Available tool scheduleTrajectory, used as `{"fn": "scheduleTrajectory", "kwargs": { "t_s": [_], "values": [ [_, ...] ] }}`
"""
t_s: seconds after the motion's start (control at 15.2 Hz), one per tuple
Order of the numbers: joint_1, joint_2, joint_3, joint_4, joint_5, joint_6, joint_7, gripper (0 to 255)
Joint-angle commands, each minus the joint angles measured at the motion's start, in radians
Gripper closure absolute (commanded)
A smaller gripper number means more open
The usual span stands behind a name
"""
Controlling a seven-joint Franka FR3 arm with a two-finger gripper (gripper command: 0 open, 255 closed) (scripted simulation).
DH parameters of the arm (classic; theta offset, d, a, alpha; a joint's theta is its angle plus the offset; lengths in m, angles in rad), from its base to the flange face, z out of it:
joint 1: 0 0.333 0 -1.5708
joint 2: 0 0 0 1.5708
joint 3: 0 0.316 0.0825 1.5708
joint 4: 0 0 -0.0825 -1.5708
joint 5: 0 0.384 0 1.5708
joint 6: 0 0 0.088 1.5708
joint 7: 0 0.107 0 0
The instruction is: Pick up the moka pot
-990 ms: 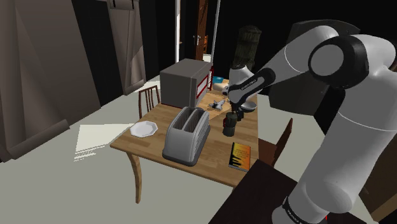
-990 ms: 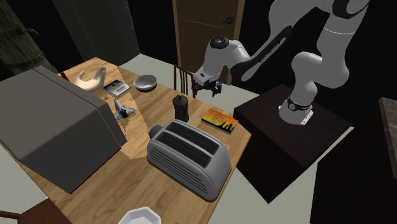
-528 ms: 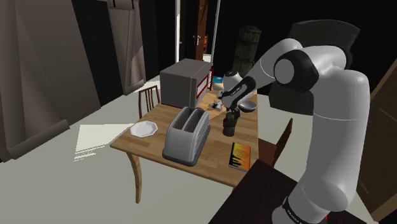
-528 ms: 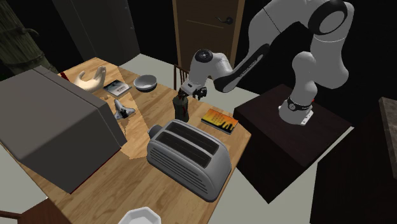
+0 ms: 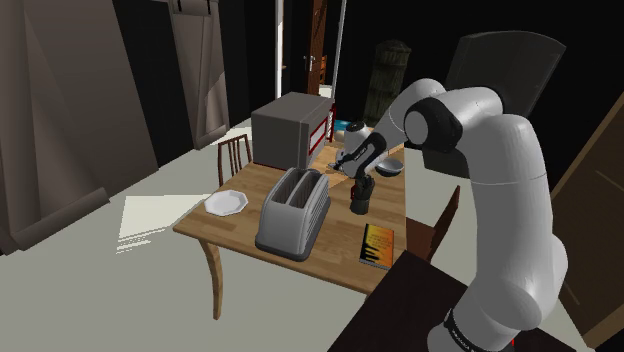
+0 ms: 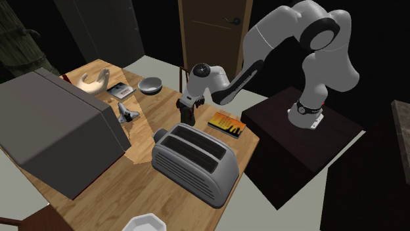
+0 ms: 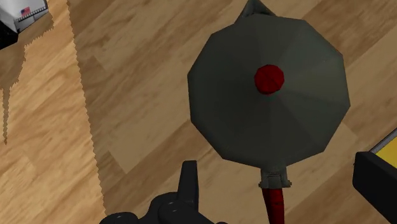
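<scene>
Gripper over moka pot; flag-marked toy, perhaps

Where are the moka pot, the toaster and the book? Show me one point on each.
moka pot (image 7: pixel 254 111), wrist view, on its grey lid
toaster (image 6: pixel 197 172), second exterior view, on its grey side
book (image 5: pixel 377 246), shoulder view, on its cover

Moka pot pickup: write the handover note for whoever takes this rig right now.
End effector: close above the moka pot; whether it is open or shut cannot be told.
Moka pot: upright on the wooden table, beside the toaster, book nearby.
Done: arm brought over the pot's lid.
Left: lower, grasp, lift.
</scene>
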Motion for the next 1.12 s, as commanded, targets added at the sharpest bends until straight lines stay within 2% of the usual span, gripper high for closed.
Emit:
{"fn": "scheduleTrajectory", "kwargs": {
  "t_s": [0.0, 0.26, 0.33, 1.06],
  "values": [
    [-0.002, 0.024, 0.002, 0.004, 0.001, 0.019, 0.007, 0],
    [-0.005, 0.051, 0.004, 0.007, 0.002, 0.042, 0.015, 0],
    [-0.004, 0.049, 0.003, 0.003, 0.001, 0.044, 0.016, 255],
    [-0.002, 0.03, 0.003, 0.004, 0.001, 0.024, 0.009, 255]
  ]
}}
